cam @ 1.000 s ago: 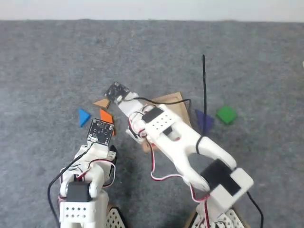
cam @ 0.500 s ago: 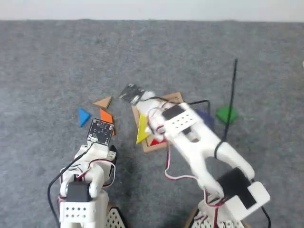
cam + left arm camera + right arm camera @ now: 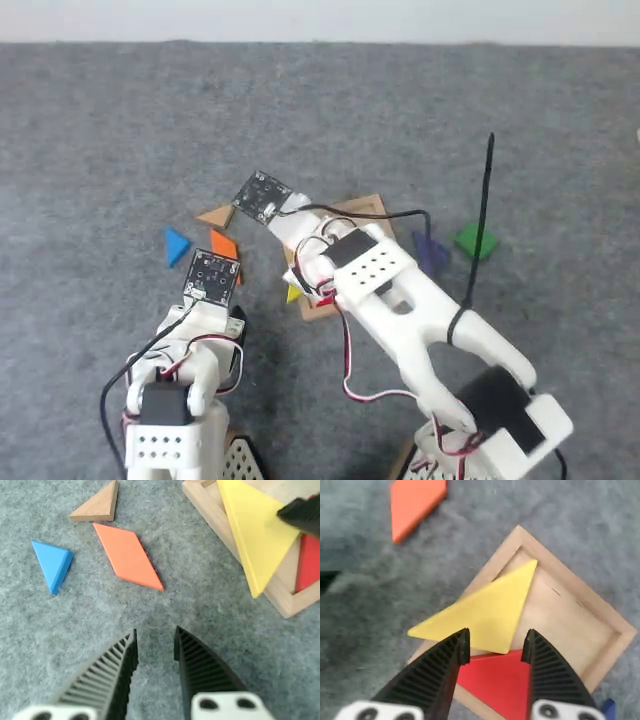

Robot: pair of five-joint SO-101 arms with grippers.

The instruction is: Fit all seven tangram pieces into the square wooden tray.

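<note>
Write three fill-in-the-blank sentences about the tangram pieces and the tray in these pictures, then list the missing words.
1. The yellow triangle sticks out over the rim of the wooden ____.
2. The red triangle lies flat ____ the tray.
3. The orange piece has ____ sides.
Missing words: tray; inside; four.

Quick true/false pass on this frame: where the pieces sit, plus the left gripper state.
1. The yellow triangle piece lies fully inside the square wooden tray. False: it lies across the rim, one corner sticking out.
2. The red triangle piece is in the tray. True.
3. The orange parallelogram piece is in the tray. False: it lies on the grey carpet outside.
4. The left gripper is open, holding nothing. True.
</note>
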